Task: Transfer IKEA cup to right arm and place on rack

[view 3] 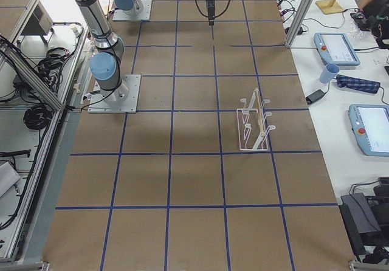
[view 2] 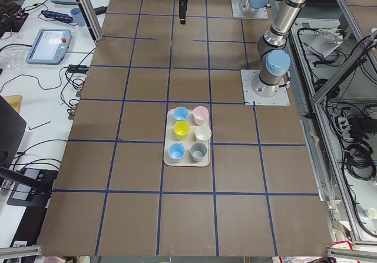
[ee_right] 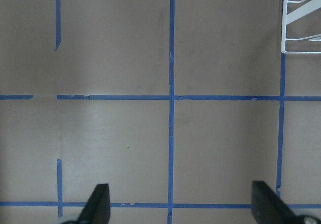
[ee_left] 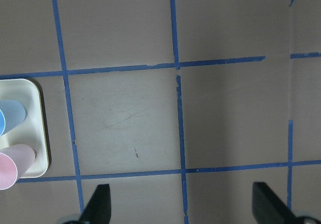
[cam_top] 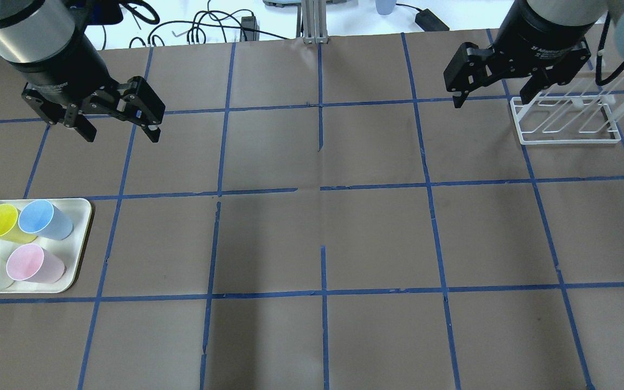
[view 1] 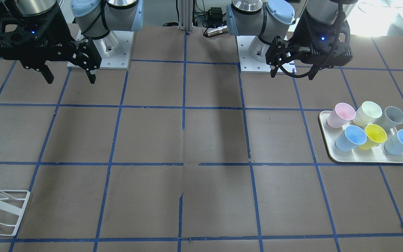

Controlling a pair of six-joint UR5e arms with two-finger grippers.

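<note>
The yellow IKEA cup (view 1: 375, 134) stands upright among other cups on a cream tray (view 1: 362, 160). It also shows in the overhead view (cam_top: 2, 222) and the exterior left view (view 2: 181, 130). My left gripper (cam_top: 122, 134) hangs open and empty above the table, beyond the tray and apart from it. Its wrist view shows only the tray's corner (ee_left: 40, 128), not the yellow cup. The white wire rack (cam_top: 566, 138) stands at the table's other end. My right gripper (cam_top: 491, 102) is open and empty, just left of the rack in the overhead view. The rack's corner (ee_right: 301, 18) shows in the right wrist view.
On the tray with the yellow cup stand a pink cup (view 1: 341, 114), a pale cream cup (view 1: 366, 112), a grey cup (view 1: 392, 117) and two light blue cups (view 1: 351, 137). The arms' base plates (view 1: 100, 56) sit at the robot's table edge. Blue tape lines grid the brown tabletop.
</note>
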